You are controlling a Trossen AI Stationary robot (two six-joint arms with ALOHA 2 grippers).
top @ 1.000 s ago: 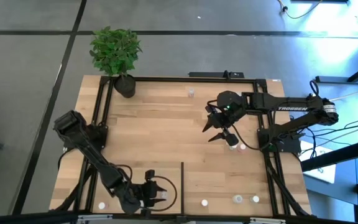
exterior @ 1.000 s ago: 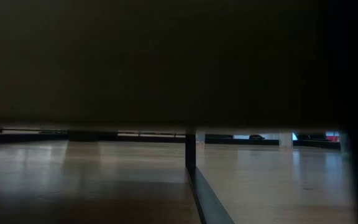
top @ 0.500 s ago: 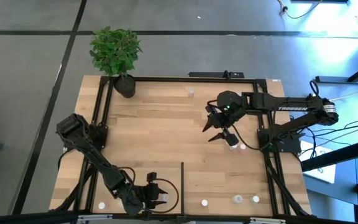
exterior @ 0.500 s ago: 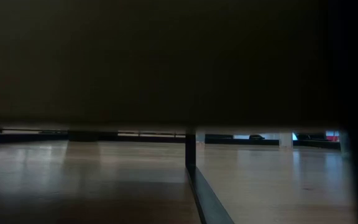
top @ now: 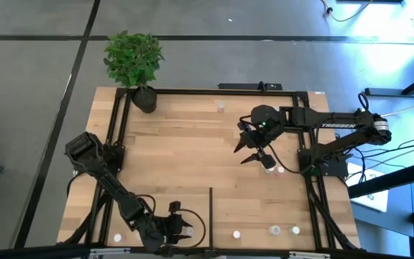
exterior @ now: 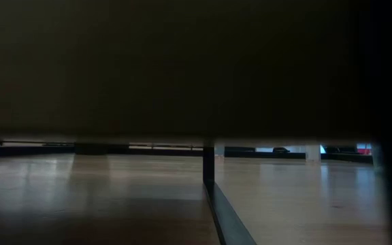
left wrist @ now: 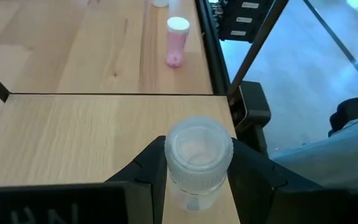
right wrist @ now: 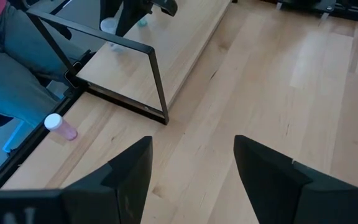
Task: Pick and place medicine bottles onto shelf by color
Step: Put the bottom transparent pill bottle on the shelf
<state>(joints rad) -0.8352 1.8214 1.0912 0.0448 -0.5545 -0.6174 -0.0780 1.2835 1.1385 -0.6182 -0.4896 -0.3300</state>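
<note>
left gripper (left wrist: 197, 171) clamps ribbed clear bottle (left wrist: 198, 158) — round.

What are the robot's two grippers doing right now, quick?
Left gripper: closed on a clear bottle.
Right gripper: open, holding nothing, above the wooden table.

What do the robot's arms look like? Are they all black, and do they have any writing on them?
Both arms are dark, nearly black, built from chunky jointed segments. The right arm carries white lettering along its long segment, and thin dark cables trail near its base. The left arm shows no lettering from above. The right gripper ends in two flat, angular black jaws. The left gripper has the same.
</note>
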